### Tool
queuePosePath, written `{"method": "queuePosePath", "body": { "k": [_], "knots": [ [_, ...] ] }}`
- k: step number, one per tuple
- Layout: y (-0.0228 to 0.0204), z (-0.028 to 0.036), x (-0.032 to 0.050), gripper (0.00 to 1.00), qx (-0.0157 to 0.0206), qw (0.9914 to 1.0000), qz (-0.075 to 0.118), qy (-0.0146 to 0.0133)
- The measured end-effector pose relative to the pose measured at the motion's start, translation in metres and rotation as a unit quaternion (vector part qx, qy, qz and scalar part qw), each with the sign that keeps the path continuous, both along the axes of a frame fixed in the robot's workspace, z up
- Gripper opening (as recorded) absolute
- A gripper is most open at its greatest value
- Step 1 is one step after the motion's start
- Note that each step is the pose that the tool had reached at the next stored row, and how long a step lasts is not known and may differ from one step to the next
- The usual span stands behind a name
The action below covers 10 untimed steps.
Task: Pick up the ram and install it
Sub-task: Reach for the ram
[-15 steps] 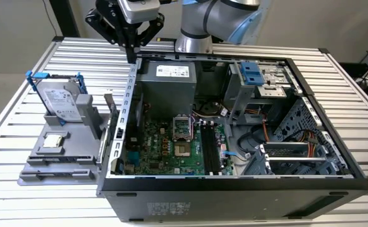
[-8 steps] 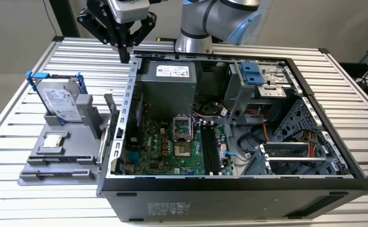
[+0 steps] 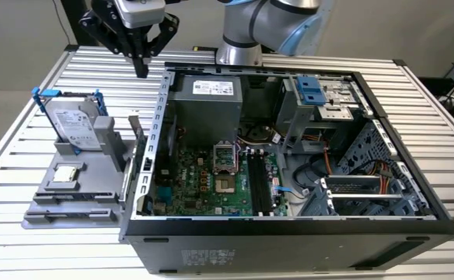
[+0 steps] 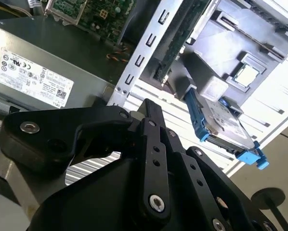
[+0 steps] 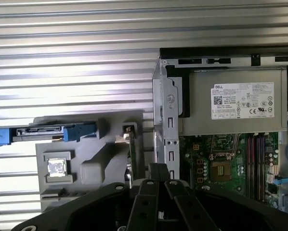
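The ram (image 5: pixel 132 154) is a thin dark stick standing on its edge in a long slot at the front of a grey holder (image 5: pixel 93 166) just outside the computer case wall (image 5: pixel 165 125). In the second wrist view the ram (image 4: pixel 176 42) is at the upper right. My gripper (image 3: pixel 141 69) hangs high above the table at the case's far corner on the exterior view's left, well above and behind the holder. Its black fingers (image 5: pixel 158 171) are shut with nothing between them, and the fingers (image 4: pixel 152 113) look the same in the second wrist view. Empty memory slots (image 3: pixel 258 182) lie on the motherboard.
A silver hard drive with blue rails (image 3: pixel 75 122) stands upright in the grey holder (image 3: pixel 71 201), and a small square processor chip (image 3: pixel 66 173) lies in front of it. The open case (image 3: pixel 289 227) holds a grey power supply (image 3: pixel 208 102), cables and drive cages.
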<state>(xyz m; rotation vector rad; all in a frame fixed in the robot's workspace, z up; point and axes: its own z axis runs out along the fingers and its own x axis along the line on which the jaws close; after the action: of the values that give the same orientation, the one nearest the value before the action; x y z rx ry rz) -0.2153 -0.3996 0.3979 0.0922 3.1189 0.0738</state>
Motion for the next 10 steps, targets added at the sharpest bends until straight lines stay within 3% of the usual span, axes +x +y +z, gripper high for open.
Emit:
{"method": "queuePosePath", "body": {
  "k": [10],
  "knots": [
    [0.0, -0.0003, -0.0211, 0.0, 0.0, 1.0, 0.002, 0.0]
  ]
}}
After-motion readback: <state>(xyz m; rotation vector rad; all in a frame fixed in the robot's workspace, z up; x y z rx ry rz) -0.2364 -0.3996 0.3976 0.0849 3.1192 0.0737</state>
